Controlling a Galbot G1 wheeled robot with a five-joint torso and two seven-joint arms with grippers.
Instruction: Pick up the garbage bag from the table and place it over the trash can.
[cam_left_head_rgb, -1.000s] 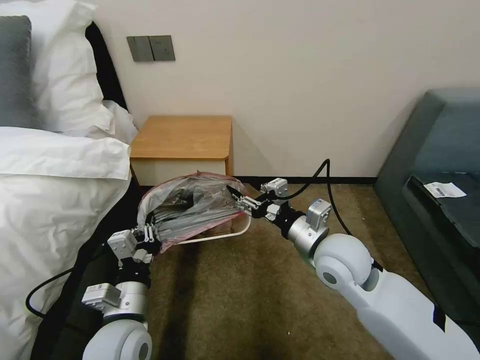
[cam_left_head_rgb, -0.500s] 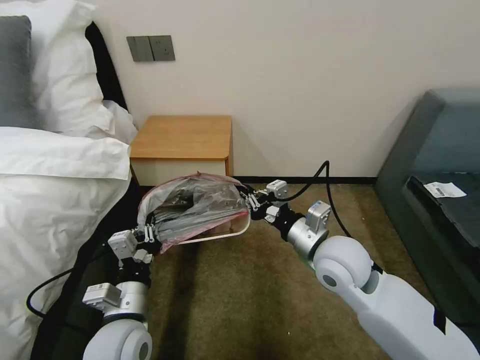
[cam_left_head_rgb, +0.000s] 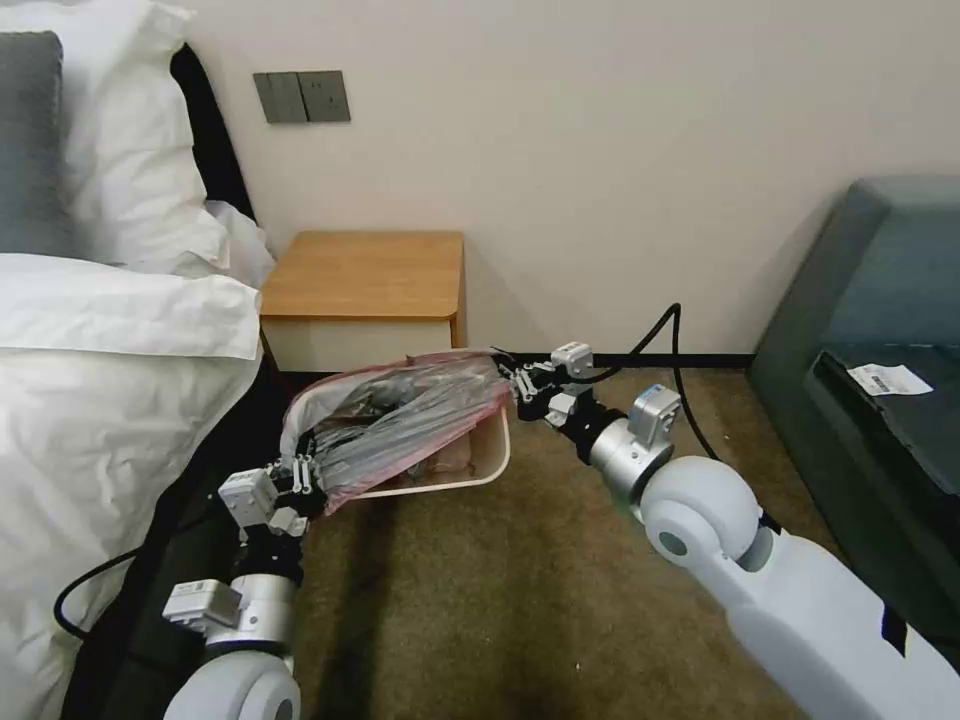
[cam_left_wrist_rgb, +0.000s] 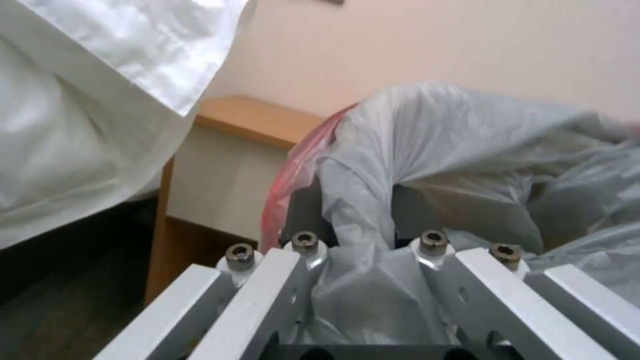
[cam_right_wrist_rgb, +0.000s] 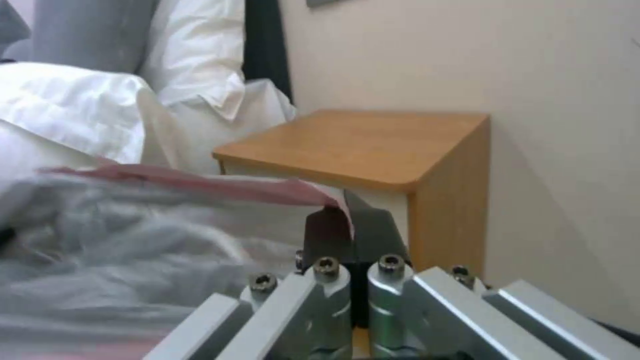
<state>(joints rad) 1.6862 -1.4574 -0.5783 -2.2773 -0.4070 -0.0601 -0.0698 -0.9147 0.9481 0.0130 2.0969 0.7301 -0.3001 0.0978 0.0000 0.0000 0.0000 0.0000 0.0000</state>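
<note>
While the left pincer (cam_left_head_rgb: 305, 478) is clamped on the near-left rim and the right pincer (cam_left_head_rgb: 512, 378) on the far-right rim, the garbage bag (cam_left_head_rgb: 400, 420) hangs stretched between them over the trash can (cam_left_head_rgb: 490, 462), near the nightstand (cam_left_head_rgb: 365, 275). It looks feather-light, limp and slippery, so the pinkish rim is probably the best hold.

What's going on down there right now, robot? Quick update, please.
Left gripper and right gripper each shut on garbage bag, stretched between them. Bag mouth over trash can, near corner uncovered. Nothing in the way.
</note>
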